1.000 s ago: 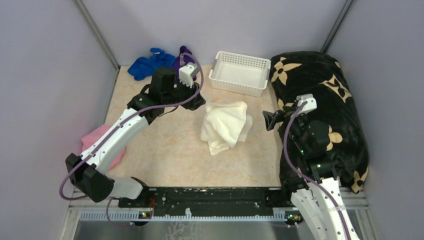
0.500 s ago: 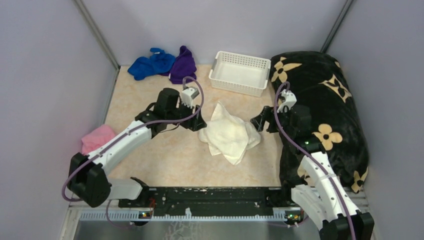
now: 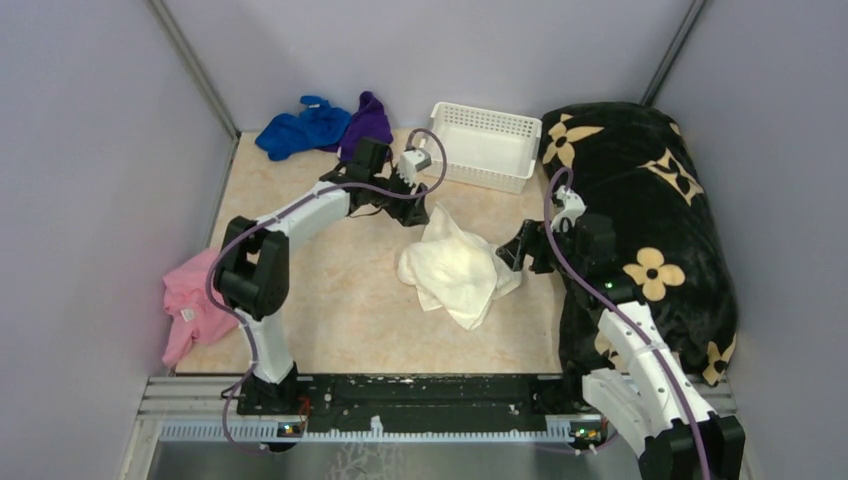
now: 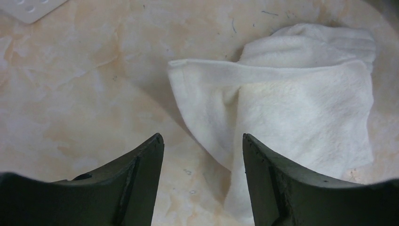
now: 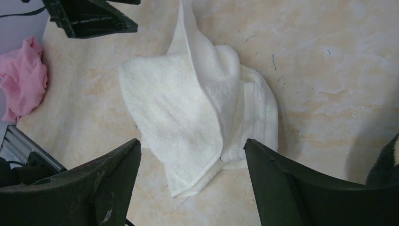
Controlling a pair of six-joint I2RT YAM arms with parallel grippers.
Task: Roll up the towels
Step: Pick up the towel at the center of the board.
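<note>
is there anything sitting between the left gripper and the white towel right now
Nothing visible. In the left wrist view only bare tabletop separates the open left gripper from the cream-white towel. The white basket sits off to the side, out of the path.

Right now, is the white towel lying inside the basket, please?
No, the white towel lies crumpled on the table, apart from the basket.

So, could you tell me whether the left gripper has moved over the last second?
Yes. The left gripper has swung right and away from the arm bases, toward the white basket, and now hovers open at the cream towel's far corner.
</note>
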